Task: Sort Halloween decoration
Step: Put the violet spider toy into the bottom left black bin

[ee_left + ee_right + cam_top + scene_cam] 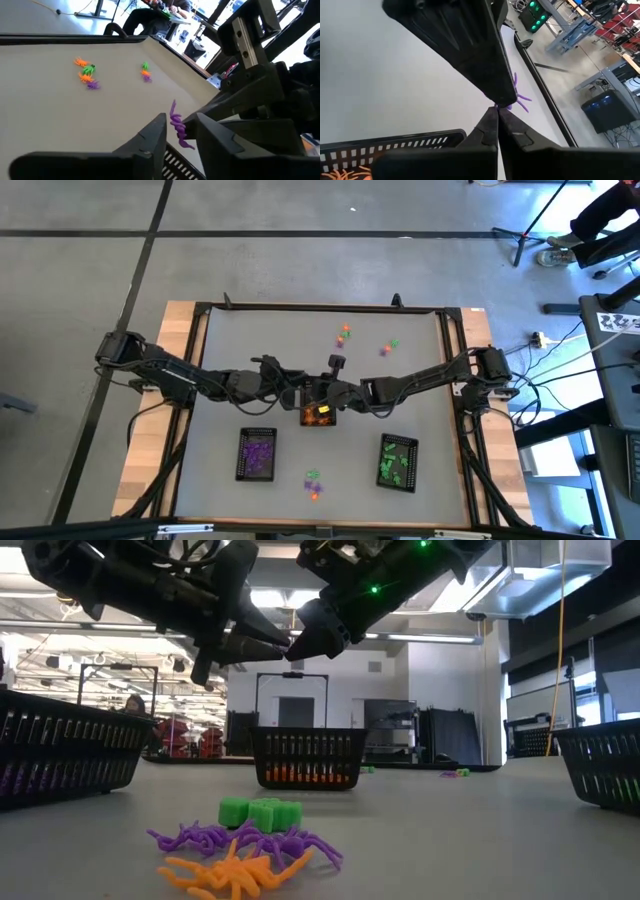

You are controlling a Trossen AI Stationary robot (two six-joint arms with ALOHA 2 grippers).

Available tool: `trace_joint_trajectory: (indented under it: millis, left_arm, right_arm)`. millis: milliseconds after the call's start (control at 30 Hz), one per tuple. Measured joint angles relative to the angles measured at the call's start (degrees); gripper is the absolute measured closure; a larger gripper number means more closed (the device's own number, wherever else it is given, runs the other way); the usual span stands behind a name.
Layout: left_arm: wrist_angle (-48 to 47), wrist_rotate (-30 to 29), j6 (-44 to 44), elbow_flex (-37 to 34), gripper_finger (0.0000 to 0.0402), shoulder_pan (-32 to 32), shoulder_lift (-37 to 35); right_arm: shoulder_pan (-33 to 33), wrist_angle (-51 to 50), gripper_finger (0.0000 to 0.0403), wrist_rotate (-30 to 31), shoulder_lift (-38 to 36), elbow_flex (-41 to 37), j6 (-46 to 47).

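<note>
A small purple spider (pixel 177 127) hangs in the air over the middle black tray (pixel 318 416), which holds orange trinkets. Both arms meet there. My left gripper (pixel 181 131) is open, and its fingers stand on either side of the spider, with a gap on one side. My right gripper (pixel 496 111) is shut, its tips right at the spider (pixel 519 97). The spider's body is hidden behind a left finger (pixel 485 60). In the low view the two grippers meet tip to tip (pixel 290 648) above the middle tray (pixel 308 758). My right gripper is shut with its fingertips (pixel 492 120) at the purple spider's near side. A left finger hides the place of contact, and only the spider's legs (pixel 522 100) stick out beyond it. The spider is lifted clear, above the middle tray.
A tray of purple trinkets (pixel 257 454) sits near-left and a tray of green ones (pixel 397 462) near-right. Loose trinkets lie far of centre (pixel 343 335), to their right (pixel 388 348), and near the front edge (pixel 313 485); the low view shows this front group (pixel 250 850). People and racks stand beyond the table.
</note>
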Motion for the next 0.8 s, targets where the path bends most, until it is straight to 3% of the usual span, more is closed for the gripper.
trace_joint_trajectory:
  millis: [333, 500, 633, 800]
  left_arm:
    - [-0.1, 2.9, 4.7, 0.0, 0.0392, 0.0, 0.0]
    - [-0.2, 3.9, 6.2, 0.0, 0.0398, 0.0, 0.0]
    - [-0.2, 4.6, 7.5, 0.0, 0.0400, 0.0, -0.3]
    - [-3.6, 5.8, 8.5, 0.0, 0.0401, -0.1, -2.8]
  right_arm:
    - [0.0, -0.2, 0.0402, -0.2, 0.0, 0.0, 0.0]
    - [0.0, -0.6, 0.0397, -2.2, 0.0, 0.0, 0.2]
    - [0.0, -1.2, 0.0353, -3.6, -0.1, 0.0, 1.5]
    - [0.8, -2.9, 0.0264, -2.7, -0.7, 0.0, 1.5]
